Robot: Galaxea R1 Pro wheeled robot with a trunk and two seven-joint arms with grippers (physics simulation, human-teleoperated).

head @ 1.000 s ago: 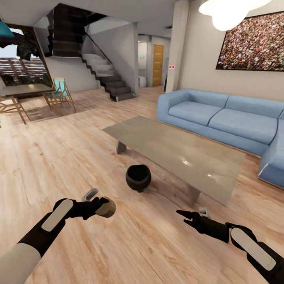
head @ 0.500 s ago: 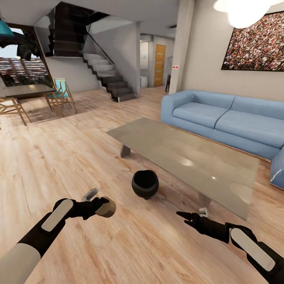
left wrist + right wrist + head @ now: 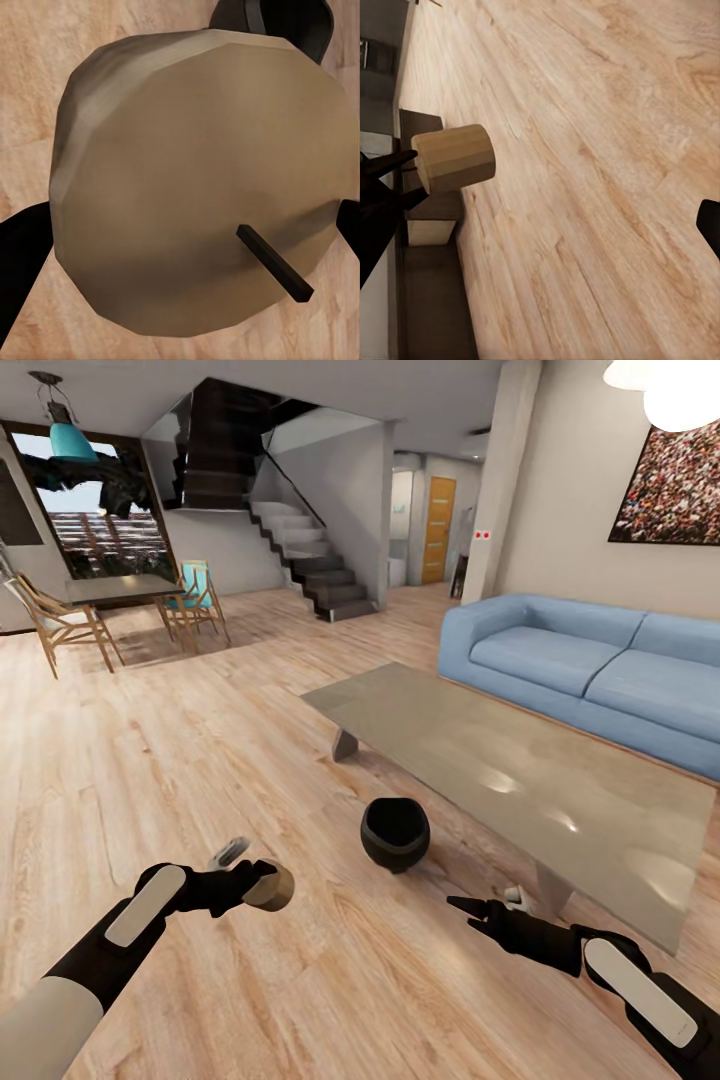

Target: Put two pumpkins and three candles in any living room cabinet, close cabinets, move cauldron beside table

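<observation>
Candle point(image 3: 268, 885): stubby tan cylinder, flat top with dark wick point(image 3: 274, 262), clamped in left end effector point(image 3: 255, 882), long axis lying roughly level and pointing toward the right arm. Seen side-on from the right wrist view point(image 3: 454, 158), above bare wood floor point(image 3: 200, 760). Cauldron point(image 3: 395, 834): on the floor ahead, just beside the near edge of the low table point(image 3: 520, 780), nearer the right arm. Right end effector point(image 3: 490, 910): spread open, empty. Blue sofa point(image 3: 590, 670) beyond the table; staircase point(image 3: 310, 560) and dining chairs point(image 3: 60, 625) far off. Dark-brown cabinet front point(image 3: 424, 232) apparently near the candle, from the right wrist view; judged goal for the carried piece.
</observation>
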